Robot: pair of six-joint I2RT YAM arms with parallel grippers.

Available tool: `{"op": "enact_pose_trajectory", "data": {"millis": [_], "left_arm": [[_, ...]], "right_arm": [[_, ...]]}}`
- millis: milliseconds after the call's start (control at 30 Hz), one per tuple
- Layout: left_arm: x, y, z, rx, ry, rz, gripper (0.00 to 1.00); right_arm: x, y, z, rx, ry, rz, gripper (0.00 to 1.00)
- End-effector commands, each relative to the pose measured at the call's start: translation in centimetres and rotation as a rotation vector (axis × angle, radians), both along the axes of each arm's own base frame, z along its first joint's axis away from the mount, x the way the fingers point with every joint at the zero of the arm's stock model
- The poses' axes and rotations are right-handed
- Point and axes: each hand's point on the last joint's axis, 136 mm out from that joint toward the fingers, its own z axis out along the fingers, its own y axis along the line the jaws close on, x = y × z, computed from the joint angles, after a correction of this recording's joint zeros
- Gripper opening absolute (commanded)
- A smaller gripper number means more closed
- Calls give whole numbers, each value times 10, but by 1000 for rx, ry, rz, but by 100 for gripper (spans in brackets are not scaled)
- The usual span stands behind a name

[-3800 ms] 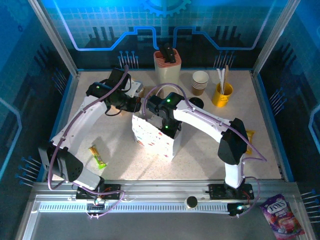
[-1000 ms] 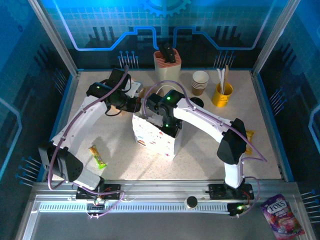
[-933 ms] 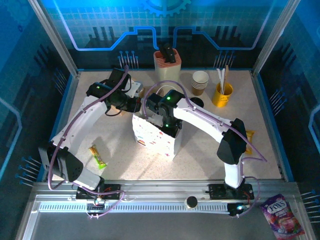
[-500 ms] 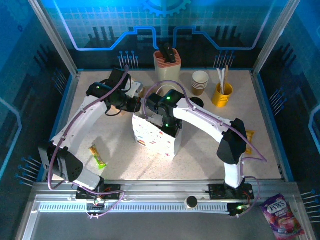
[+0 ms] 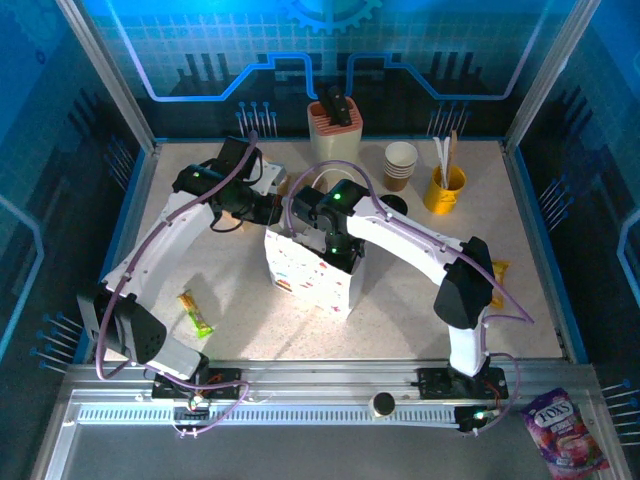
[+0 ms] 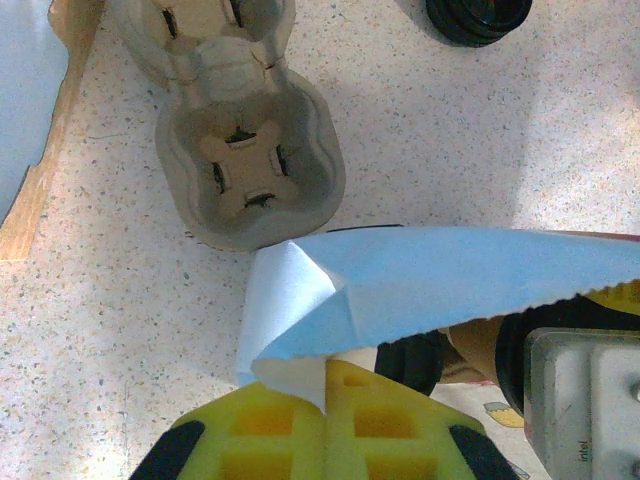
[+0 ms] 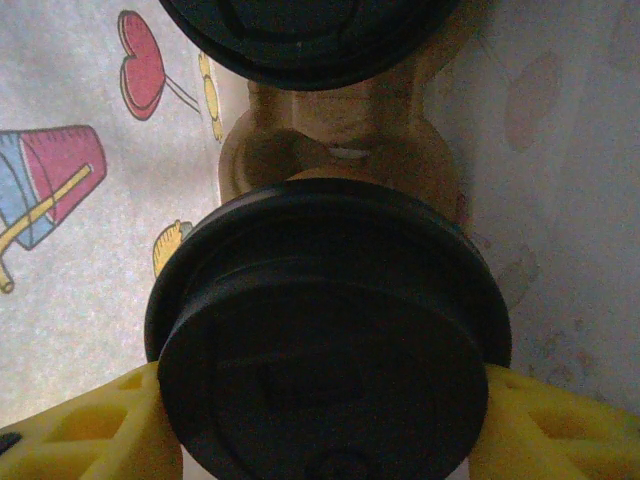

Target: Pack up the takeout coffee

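Note:
A white printed paper bag [image 5: 305, 275] stands open mid-table. My left gripper [image 6: 328, 385] [image 5: 272, 212] is shut on the bag's rim [image 6: 300, 300], pinching a folded corner of paper. My right gripper [image 7: 325, 415] [image 5: 338, 250] reaches down inside the bag. Its yellow fingers [image 7: 545, 420] press both sides of the black lid of a takeout coffee [image 7: 325, 330]. A second lidded takeout coffee [image 7: 300, 35] sits just beyond it. Both rest in a brown pulp carrier [image 7: 340, 150] at the bag's bottom. The cups' tan walls are hidden under the lids.
An empty pulp cup carrier [image 6: 250, 170] lies on the table behind the bag, with loose black lids [image 5: 392, 205] beside it. At the back stand a tan holder [image 5: 334, 125], stacked lidless cups [image 5: 400, 165] and a yellow stirrer cup [image 5: 443, 188]. A snack bar [image 5: 196, 312] lies front left.
Since the earliest frame my right gripper has shifted slightly toward the back inside the bag. Over the last second nothing visibly moves.

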Motion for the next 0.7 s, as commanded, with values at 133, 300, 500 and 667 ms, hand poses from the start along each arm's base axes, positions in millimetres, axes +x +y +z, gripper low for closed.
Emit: {"op": "enact_pose_trajectory", "data": {"millis": [133, 300, 500, 667], "left_arm": [[-5, 2, -7, 4, 17, -14, 0], [-5, 2, -7, 5, 19, -16, 0], [-6, 3, -8, 9, 21, -15, 0], [-6, 3, -8, 10, 20, -16, 0]], "right_arm": [[5, -5, -9, -35, -14, 7, 44], [4, -5, -10, -37, -7, 9, 44], [3, -5, -9, -31, -3, 7, 44], [1, -6, -7, -29, -2, 7, 44]]}}
